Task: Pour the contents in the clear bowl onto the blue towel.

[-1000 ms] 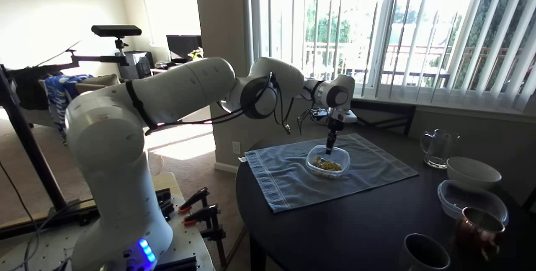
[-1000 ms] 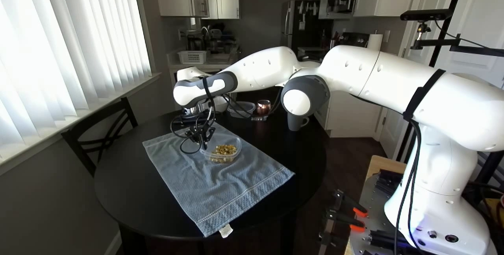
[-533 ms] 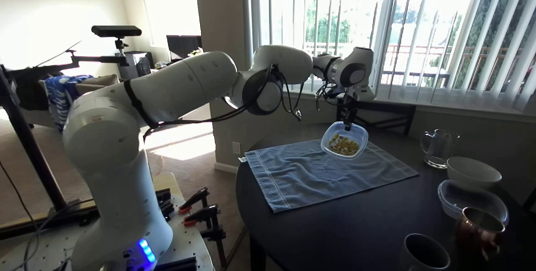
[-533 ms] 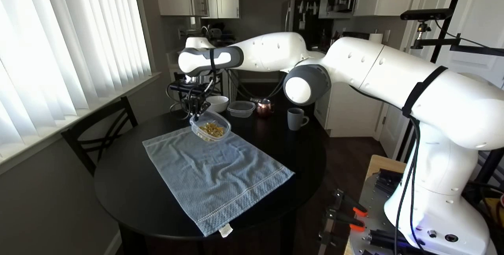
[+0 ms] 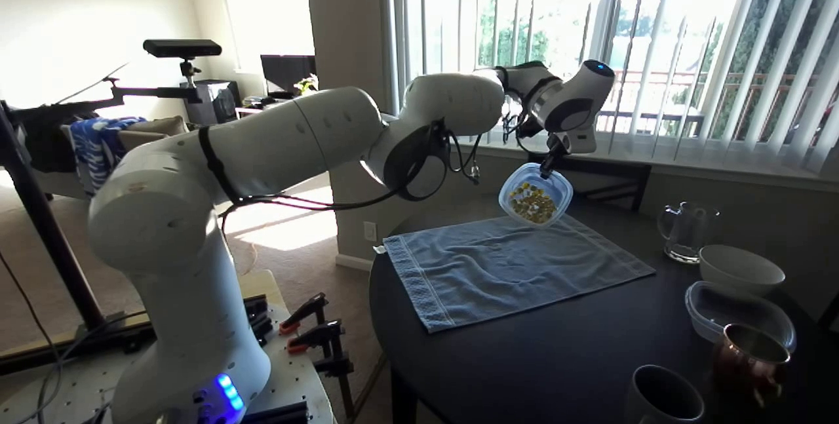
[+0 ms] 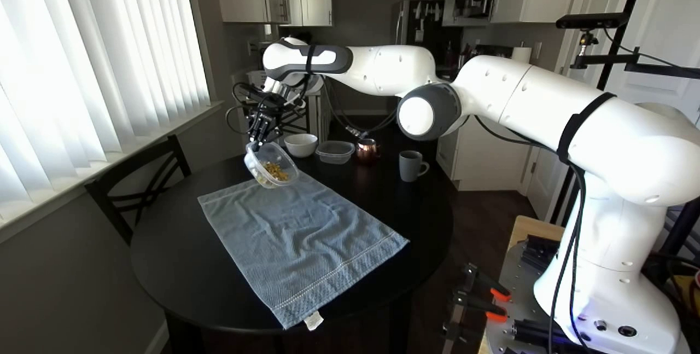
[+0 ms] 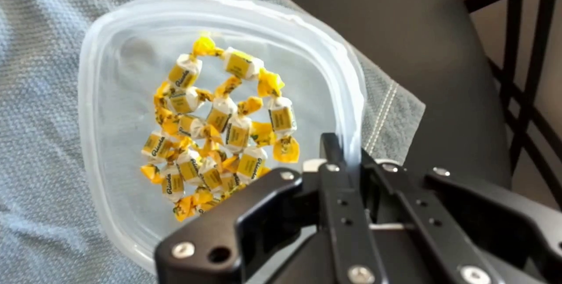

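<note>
A: Where's the clear bowl (image 7: 89, 113) rn?

B: Up over the blue towel (image 6: 306, 244), near the end w/o the tag (image 6: 313, 319), tipped a bit. The gripper (image 7: 349, 150) is pinched on the bowl's rim (image 7: 353, 108)

A: Is it heavy?

B: Prob light & a bit bendy, b/c it looks like thin plastic. The rim's a good spot to hold, but it could be slippy & swing, so squeeze tight. The candies (image 7: 219, 117) (yellow & white wraps, yum!) lie inside it, so the pour's not done yet. They should slide out w/ more tipping, I guess

A: What's under the towel?

B: A dark round table (image 6: 186, 255). Looks smooth, so candies that miss the towel might skid off

A: & around the towel?

B: A chair (image 6: 136, 164) & bright blinds (image 6: 109, 69) past one long side of the towel. A copper mug (image 6: 367, 150) sits past the towel's no-tag end
</note>
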`<action>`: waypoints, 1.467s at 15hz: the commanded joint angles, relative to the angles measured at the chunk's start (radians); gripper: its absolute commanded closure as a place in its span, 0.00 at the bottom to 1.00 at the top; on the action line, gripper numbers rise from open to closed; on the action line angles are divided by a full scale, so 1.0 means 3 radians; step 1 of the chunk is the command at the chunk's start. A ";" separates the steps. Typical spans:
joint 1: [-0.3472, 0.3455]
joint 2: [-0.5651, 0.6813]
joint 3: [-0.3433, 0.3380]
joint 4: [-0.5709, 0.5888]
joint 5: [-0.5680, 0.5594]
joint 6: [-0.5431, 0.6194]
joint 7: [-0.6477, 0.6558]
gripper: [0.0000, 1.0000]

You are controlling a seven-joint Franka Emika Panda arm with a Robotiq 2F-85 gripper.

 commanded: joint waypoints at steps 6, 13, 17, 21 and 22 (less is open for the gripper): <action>-0.0008 0.0104 0.0576 0.0044 0.0491 0.0768 -0.0829 0.99; 0.0037 0.0169 0.1005 0.0055 0.0754 0.1705 -0.1278 0.99; -0.0033 0.0327 0.1216 0.0053 0.1038 0.2170 -0.1186 0.99; 0.0109 0.0479 0.0984 0.0013 0.1019 0.2886 -0.0654 0.99; 0.0155 0.0514 0.0948 0.0011 0.1007 0.3074 -0.0522 0.99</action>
